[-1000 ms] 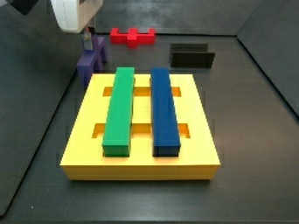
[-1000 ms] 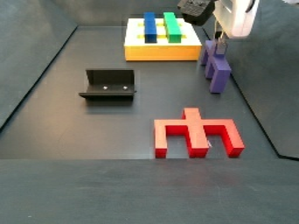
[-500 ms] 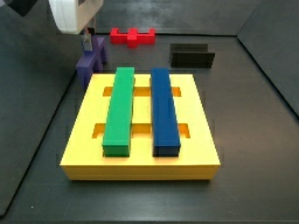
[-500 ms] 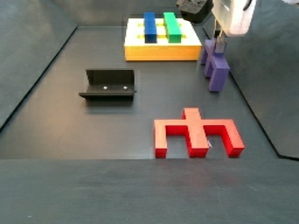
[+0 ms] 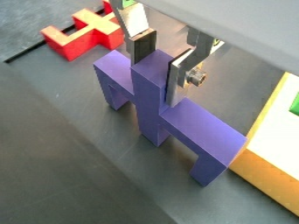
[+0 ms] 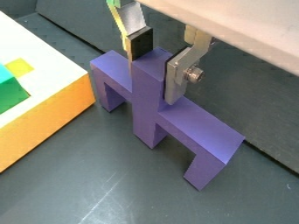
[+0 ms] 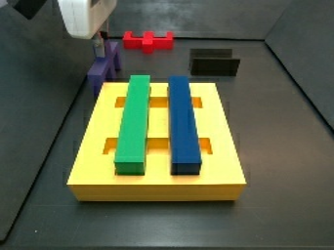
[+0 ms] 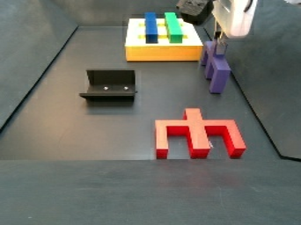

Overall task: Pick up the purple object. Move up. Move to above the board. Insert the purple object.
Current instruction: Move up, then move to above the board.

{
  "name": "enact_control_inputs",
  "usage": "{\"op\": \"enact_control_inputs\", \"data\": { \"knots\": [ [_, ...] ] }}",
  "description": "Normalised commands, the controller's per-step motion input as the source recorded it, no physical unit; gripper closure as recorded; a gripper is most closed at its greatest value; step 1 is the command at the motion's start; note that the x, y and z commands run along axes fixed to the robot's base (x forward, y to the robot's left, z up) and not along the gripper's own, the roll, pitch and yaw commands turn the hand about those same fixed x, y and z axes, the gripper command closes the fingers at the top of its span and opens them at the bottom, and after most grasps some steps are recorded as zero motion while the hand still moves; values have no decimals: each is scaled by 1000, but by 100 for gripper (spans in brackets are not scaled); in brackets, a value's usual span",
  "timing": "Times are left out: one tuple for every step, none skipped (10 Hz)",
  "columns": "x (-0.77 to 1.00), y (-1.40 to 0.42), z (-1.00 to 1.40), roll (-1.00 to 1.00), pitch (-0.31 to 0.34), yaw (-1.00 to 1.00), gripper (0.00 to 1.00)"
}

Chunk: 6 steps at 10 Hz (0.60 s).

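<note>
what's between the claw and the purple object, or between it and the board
Nothing visible. The claw already straddles the purple object's central ridge, one finger on each side. The yellow board lies right beside the piece on the floor, with no other piece between them in a side view.

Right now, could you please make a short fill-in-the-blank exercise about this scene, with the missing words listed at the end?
1. The gripper has its jaws on either side of the raised central ridge of the blocky ____ bridge-shaped piece.
2. On the flat yellow board lie a long blue bar and a long ____ bar.
3. The notched block lying apart on the floor is ____.

Missing words: purple; green; red
</note>
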Motion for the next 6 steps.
{"op": "enact_control_inputs", "data": {
  "knots": [
    [0,0,833,0,0,0,100],
    [13,-68,838,-1,8,-40,100],
    [-47,-61,675,-2,71,-34,100],
    [-13,-27,281,-16,55,-12,100],
    [0,0,1400,0,0,0,100],
    [-21,11,1400,2,23,7,100]
  ]
}}
